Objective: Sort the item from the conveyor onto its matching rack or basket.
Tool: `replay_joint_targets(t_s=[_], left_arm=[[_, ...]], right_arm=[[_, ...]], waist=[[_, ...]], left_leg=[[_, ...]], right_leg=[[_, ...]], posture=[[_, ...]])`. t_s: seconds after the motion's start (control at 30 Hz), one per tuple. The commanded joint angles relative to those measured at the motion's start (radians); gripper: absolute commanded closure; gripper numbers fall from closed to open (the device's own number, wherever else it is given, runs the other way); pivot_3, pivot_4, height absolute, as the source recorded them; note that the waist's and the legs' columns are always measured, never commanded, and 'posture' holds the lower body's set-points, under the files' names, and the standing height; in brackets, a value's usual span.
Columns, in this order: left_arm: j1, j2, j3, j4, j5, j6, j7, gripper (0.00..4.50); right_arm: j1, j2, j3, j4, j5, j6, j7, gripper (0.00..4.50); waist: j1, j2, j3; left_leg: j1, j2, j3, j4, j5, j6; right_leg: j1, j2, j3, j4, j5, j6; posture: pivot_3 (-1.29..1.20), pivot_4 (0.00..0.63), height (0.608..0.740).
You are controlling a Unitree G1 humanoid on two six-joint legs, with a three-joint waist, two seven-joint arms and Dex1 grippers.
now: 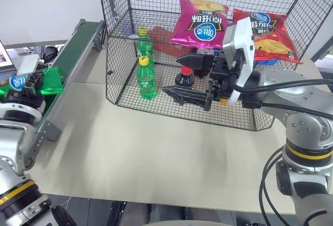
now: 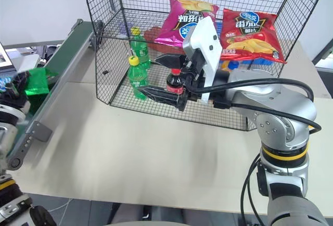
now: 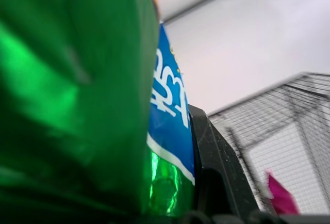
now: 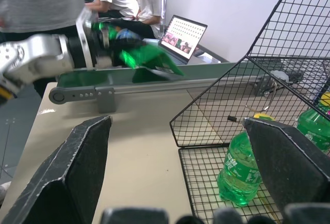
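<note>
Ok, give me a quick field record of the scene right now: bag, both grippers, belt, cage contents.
green bag: clamped in left gripper, over the conveyor
left gripper: shut on the bag
right gripper: open, holding nothing, in front of the cage
cage contents: magenta bag, red bag, two green bottles, a dark cola bottle
table: light, bare in front of the cage

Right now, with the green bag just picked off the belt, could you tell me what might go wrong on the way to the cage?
1. The left gripper is shut on the green bag around its middle; both ends stick out free, so the slick foil could slip out.
2. The right gripper hangs open in front of the cage, where a crossing left arm might strike it.
3. Two green bottles stand just inside the cage; a dropped bag could topple them.
</note>
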Motion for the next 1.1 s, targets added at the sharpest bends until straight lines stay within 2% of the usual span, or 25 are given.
replay_joint_targets(t_s=[0.03, 0.17, 0.23, 0.33, 0.47, 0.57, 0.83, 0.93, 1.1], left_arm=[[-0.027, 0.096, -0.018, -0.069, -0.131, 0.074, -0.080, 4.47], [-0.050, 0.198, -0.085, -0.091, -0.283, 0.146, -0.110, 4.47], [-0.084, 0.227, -0.132, -0.108, -0.309, 0.182, -0.135, 4.47], [-0.179, 0.238, -0.222, -0.125, -0.312, 0.210, -0.167, 4.47], [-0.381, 0.214, -0.359, -0.068, -0.297, 0.184, -0.170, 4.47], [-0.501, 0.174, -0.427, 0.005, -0.186, 0.171, -0.237, 4.47], [-0.760, -0.008, -0.571, 0.291, 0.279, -0.001, -0.575, 4.47], [-0.818, -0.073, -0.605, 0.389, 0.430, -0.090, -0.688, 4.47], [-0.843, -0.142, -0.597, 0.497, 0.576, -0.162, -0.782, 4.47]], right_arm=[[-0.032, -0.021, -0.047, -0.017, 0.019, -0.023, 0.002, 0.00], [-0.040, -0.014, -0.071, -0.022, 0.051, -0.021, -0.015, 0.00], [-0.040, -0.012, -0.079, -0.024, 0.051, -0.028, -0.022, 0.00], [-0.039, -0.010, -0.087, -0.029, 0.046, -0.035, -0.048, 0.00], [-0.018, -0.003, -0.089, -0.055, 0.033, -0.036, -0.104, 0.00], [-0.005, 0.010, -0.090, -0.067, 0.027, -0.040, -0.148, 0.00], [0.042, 0.015, -0.103, -0.110, 0.006, -0.044, -0.227, 0.00], [0.048, 0.013, -0.111, -0.135, 0.024, -0.025, -0.261, 0.00], [0.056, 0.005, -0.113, -0.157, 0.044, -0.015, -0.292, 0.00]], waist=[[0.001, 0.000, 0.000], [0.000, 0.001, 0.000], [0.000, 0.001, 0.001], [0.002, 0.001, 0.001], [0.007, 0.001, 0.001], [0.004, 0.001, 0.001], [0.006, 0.001, 0.002], [0.006, 0.001, 0.002], [0.003, 0.001, 0.002]], left_leg=[[0.000, 0.000, 0.000, 0.000, 0.000, 0.000], [0.000, 0.000, 0.000, -0.001, 0.000, 0.000], [0.001, 0.000, 0.000, -0.002, 0.000, 0.000], [0.001, 0.000, 0.000, -0.002, 0.001, -0.001], [-0.001, -0.001, 0.000, -0.002, 0.001, -0.001], [-0.001, -0.001, 0.001, -0.002, 0.001, -0.001], [-0.002, -0.002, 0.003, -0.004, 0.004, -0.005], [-0.004, -0.002, 0.004, -0.005, 0.004, -0.006], [-0.006, -0.002, 0.004, -0.005, 0.004, -0.006]], right_leg=[[0.000, 0.000, 0.000, 0.000, 0.000, 0.000], [0.000, 0.000, 0.000, 0.000, 0.000, 0.000], [0.000, 0.000, 0.000, 0.000, 0.000, 0.000], [0.000, 0.001, 0.000, 0.000, 0.000, 0.000], [-0.001, 0.001, 0.000, -0.002, 0.000, 0.000], [-0.001, 0.001, 0.001, -0.001, 0.000, 0.000], [-0.005, 0.004, 0.002, -0.001, 0.000, 0.000], [-0.007, 0.004, 0.002, -0.001, 0.000, 0.000], [-0.009, 0.004, 0.003, 0.000, 0.000, 0.000]], posture=[[0.00, 0.150, 0.740], [0.00, 0.150, 0.740], [0.00, 0.150, 0.740], [0.00, 0.150, 0.740], [0.00, 0.150, 0.740], [0.00, 0.150, 0.740], [0.00, 0.150, 0.740], [0.00, 0.150, 0.740], [0.00, 0.150, 0.740]])
